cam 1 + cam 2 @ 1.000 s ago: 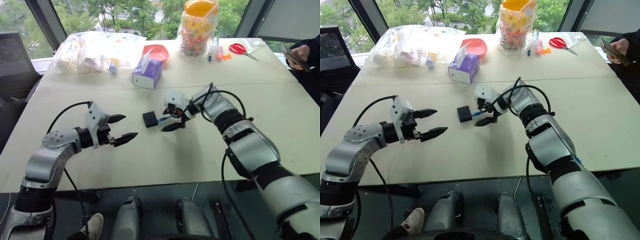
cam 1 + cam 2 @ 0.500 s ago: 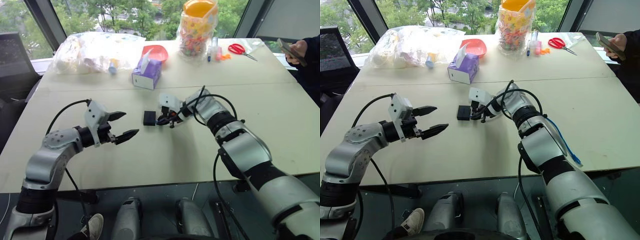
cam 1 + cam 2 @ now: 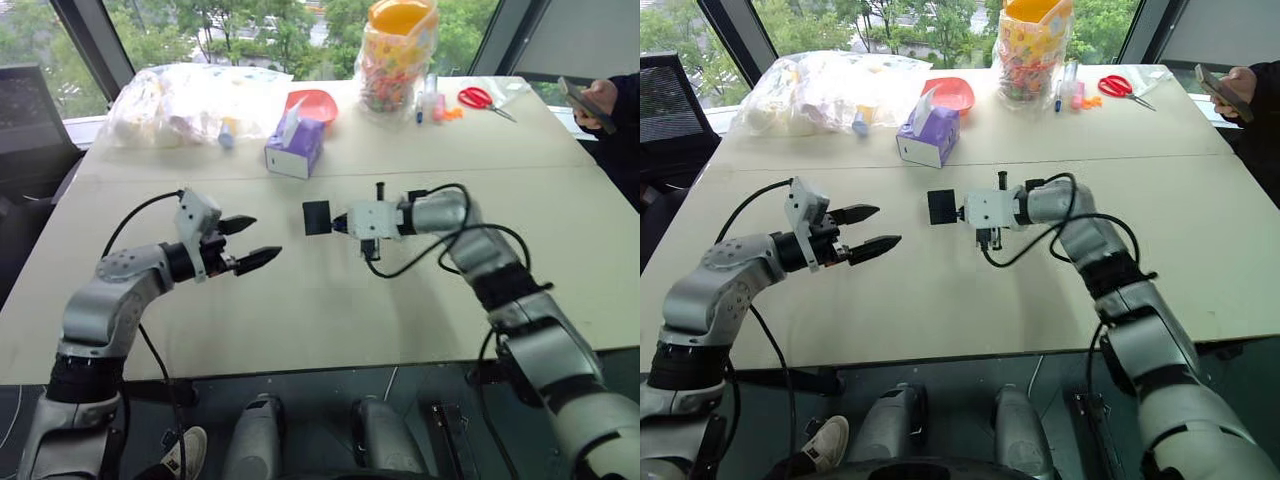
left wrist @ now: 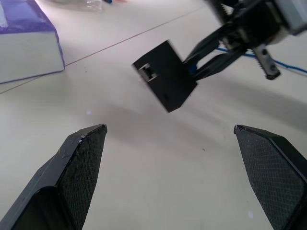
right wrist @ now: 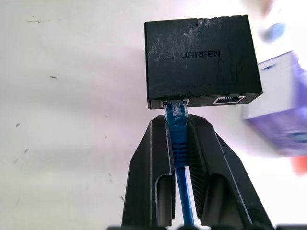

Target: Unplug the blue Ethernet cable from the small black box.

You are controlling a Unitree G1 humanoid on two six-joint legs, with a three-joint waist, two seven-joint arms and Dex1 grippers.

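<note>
I now have the right gripper clamped on the blue Ethernet cable just behind its plug, and it has lifted the small black box clear of the table, where it lay a second ago. The plug is still seated, so nothing is unplugged yet. My left gripper waits wide open and empty, near the box, likely to brace it. Most of the cable's run is hidden behind the right arm.

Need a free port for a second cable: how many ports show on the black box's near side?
2: one holds the blue Ethernet cable, the other sits empty beside it on the small black box. Other sides are hidden.
</note>
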